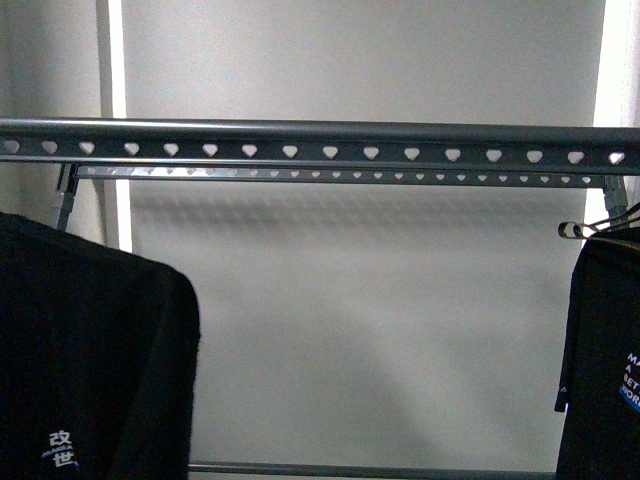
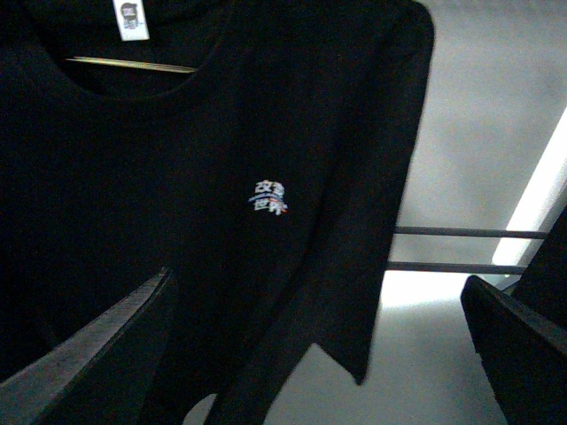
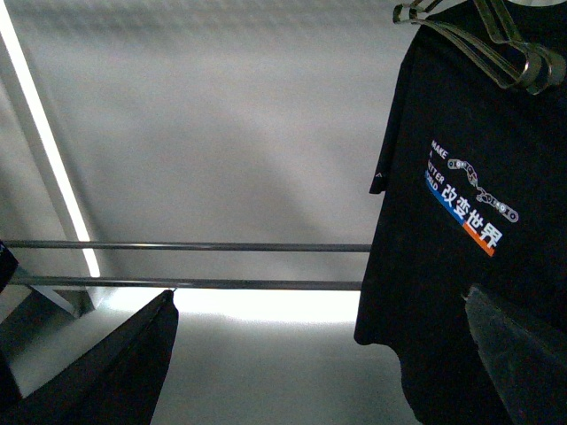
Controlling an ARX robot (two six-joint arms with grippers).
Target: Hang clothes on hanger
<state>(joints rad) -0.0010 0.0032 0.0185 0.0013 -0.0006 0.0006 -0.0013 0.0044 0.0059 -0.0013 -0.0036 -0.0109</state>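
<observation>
Black printed T-shirt [image 3: 461, 266] on thin wire hangers [image 3: 496, 49] hangs just ahead of our right claw [image 3: 319, 297], fingers apart and empty. Our left claw [image 2: 316, 279], likewise spread, faces another black shirt [image 2: 177, 221]. We see the long dark-grey pierced rail [image 1: 320, 140] running crosswise above both shirts.

A bare indoor clothes-drying corner, home or lab unclear: a dark-grey metal rack rail [image 1: 320, 150] with heart-shaped holes crosses a plain pale backdrop [image 1: 380, 330] edged by bright light strips [image 1: 116, 60]; a printed black T-shirt [image 3: 461, 266] hangs on a wire hanger [image 3: 469, 49].
</observation>
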